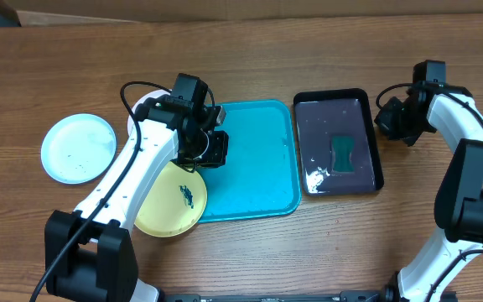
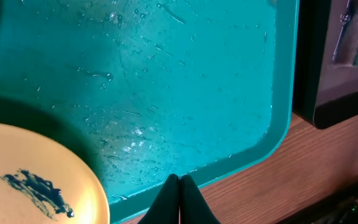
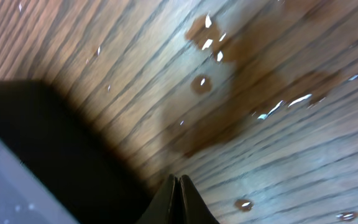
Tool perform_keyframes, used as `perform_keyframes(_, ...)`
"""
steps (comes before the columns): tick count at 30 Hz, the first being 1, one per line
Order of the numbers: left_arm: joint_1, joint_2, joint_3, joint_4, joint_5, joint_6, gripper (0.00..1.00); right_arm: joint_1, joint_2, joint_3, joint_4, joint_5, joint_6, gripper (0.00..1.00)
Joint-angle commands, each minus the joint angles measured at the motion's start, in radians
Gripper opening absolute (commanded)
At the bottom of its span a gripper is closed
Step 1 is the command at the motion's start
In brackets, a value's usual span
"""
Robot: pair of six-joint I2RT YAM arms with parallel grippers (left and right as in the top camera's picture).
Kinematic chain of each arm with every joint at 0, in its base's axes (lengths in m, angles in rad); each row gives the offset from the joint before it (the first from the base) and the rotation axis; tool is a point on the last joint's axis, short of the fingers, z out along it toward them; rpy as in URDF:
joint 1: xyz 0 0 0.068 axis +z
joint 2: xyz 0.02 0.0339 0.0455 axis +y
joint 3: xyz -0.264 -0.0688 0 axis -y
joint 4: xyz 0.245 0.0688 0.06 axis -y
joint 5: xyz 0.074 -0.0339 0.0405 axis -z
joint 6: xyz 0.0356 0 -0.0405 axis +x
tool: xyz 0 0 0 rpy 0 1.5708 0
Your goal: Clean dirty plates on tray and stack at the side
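left tool (image 2: 179, 179) sits pinched together above the tray (image 2: 197, 74) rim, right tool (image 3: 179, 180) likewise, apparently over damp table (image 3: 272, 68).

overhead looks down; close left wrist shares tray (image 1: 258, 159)

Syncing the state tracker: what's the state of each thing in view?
left gripper: shut, empty, above the tray
right gripper: shut, empty, above the table
yellow plate: dark smear, overlapping a tray corner
white plate: on the table, off the tray, faint specks
tray: wet
black tray: holds water
sponge: lying flat in the black tray
table: wet patches
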Motion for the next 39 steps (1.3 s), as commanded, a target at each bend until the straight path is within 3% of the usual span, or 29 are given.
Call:
perform_keyframes(1,-0.003,-0.019,-0.008,0.004,-0.012,-0.014,0.05,-0.002,0.003,-0.005,-0.005,-0.075,0.008,0.04)
perform_keyframes(11,-0.003,-0.019,-0.008,0.005,-0.022,-0.014,0.05,-0.002,0.003,-0.005,-0.066,-0.082,-0.032,0.04)
perform_keyframes(20,-0.003,-0.019,-0.008,0.009,-0.022,-0.014,0.05,-0.002,0.003,-0.004,-0.077,-0.122,-0.158,0.04)
perform_keyframes(39,-0.003,-0.019,-0.008,0.023,-0.022,-0.014,0.06,-0.001,0.003,-0.004,-0.108,-0.138,-0.216,0.04)
